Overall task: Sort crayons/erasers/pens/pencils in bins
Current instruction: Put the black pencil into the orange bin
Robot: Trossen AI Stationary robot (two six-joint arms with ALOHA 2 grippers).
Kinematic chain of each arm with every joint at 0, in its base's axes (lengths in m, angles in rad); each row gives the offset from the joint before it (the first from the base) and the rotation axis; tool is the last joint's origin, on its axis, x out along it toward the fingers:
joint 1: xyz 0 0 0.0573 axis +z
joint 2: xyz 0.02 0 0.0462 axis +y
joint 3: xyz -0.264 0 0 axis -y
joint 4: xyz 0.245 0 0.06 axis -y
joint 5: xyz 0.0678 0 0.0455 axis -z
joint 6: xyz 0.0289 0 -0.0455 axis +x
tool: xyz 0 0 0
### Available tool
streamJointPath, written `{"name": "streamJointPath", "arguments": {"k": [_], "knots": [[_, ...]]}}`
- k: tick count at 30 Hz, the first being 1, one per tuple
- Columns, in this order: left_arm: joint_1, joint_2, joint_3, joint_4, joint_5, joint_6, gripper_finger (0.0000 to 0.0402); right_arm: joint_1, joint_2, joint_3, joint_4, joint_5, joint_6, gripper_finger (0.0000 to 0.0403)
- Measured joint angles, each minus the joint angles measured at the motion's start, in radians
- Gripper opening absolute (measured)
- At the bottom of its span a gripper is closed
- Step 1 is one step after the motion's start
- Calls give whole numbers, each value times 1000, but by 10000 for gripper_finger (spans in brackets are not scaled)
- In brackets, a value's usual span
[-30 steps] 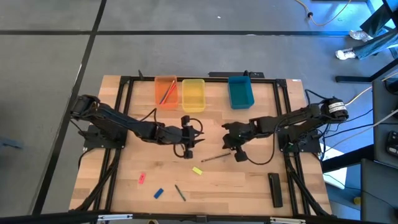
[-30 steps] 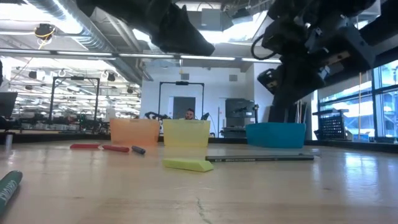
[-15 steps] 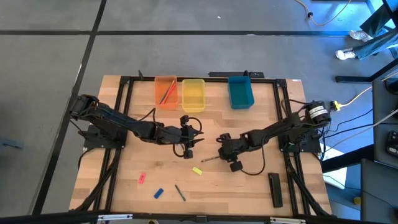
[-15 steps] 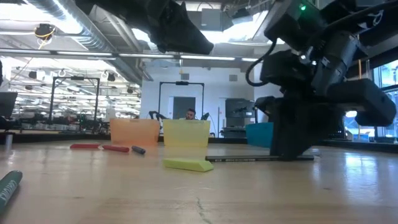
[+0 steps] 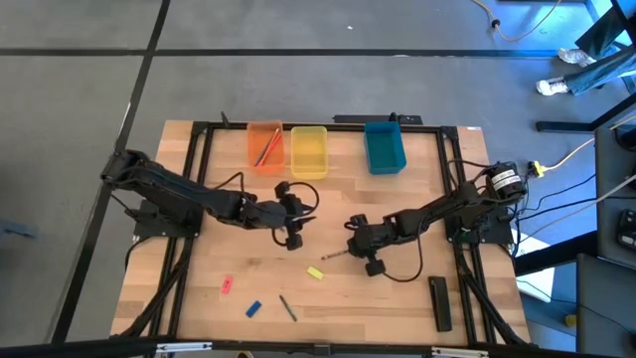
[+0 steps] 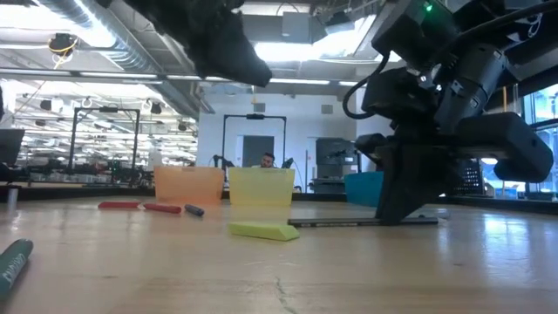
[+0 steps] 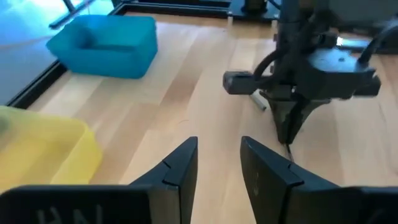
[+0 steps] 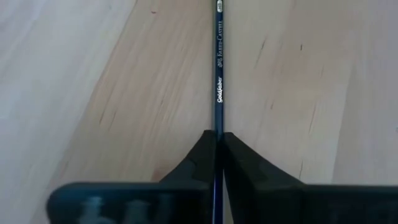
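Gripping a dark pencil (image 8: pixel 218 81) printed "Goldfaber", the right tool (image 8: pixel 217 146) is closed.

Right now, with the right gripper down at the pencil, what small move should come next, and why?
Probably a short straight lift. The right gripper is down on the table with its fingers pinched on the dark pencil, which still lies flat on the wood. The bins sit farther back, so the pencil must clear the surface first. The left gripper hangs open nearby.

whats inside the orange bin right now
From above, the orange bin holds a few thin sticks lying diagonally, at least one red or orange. Their type and exact count cannot be told. In the low view its translucent wall shows nothing clearly inside.
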Motion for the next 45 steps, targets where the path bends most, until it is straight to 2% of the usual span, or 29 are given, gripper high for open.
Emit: {"name": "streamJointPath", "arguments": {"k": [3, 6, 10, 13, 15, 21, 24, 27, 30, 33, 35, 40, 45], "knots": [[-23, -44, 0, -45, -5, -90, 113, 9, -8, 7, -3, -1, 55, 21], [-60, -91, 0, -95, 31, -186, 114, 36, -44, 17, -24, 21, 77, 19], [-123, -144, 1, -112, -2, -200, 114, 46, -137, 9, -44, 108, 43, 22], [-158, -147, 1, -115, -70, -170, 114, 9, -211, 1, 29, 113, -2, 15], [-171, -144, 1, -117, -101, -159, 114, -30, -258, -34, 109, 54, -31, 6], [-174, -110, 0, -111, -123, -153, 114, -162, -336, -175, 531, -205, -30, 12], [-169, -93, 0, -106, -123, -151, 114, -202, -341, -233, 682, -269, 5, 13], [-161, -94, 0, -100, -110, -151, 118, -216, -341, -252, 608, -269, 13, 11], [-149, -94, 0, -72, -110, -127, 129, -198, -326, -228, 442, -202, -4, 22], [-135, -90, 0, 4, -104, -77, 144, -165, -273, -189, 311, -107, 2, 56], [-121, -76, 0, 52, -94, -52, 153, -148, -222, -154, 295, -77, 1, 86], [-107, -62, 1, 88, -94, -85, 160, -127, -69, -38, 231, -52, 26, 149], [-131, -62, 1, 84, -94, -122, 158, -108, 57, 72, 138, -51, 4, 162]]}}
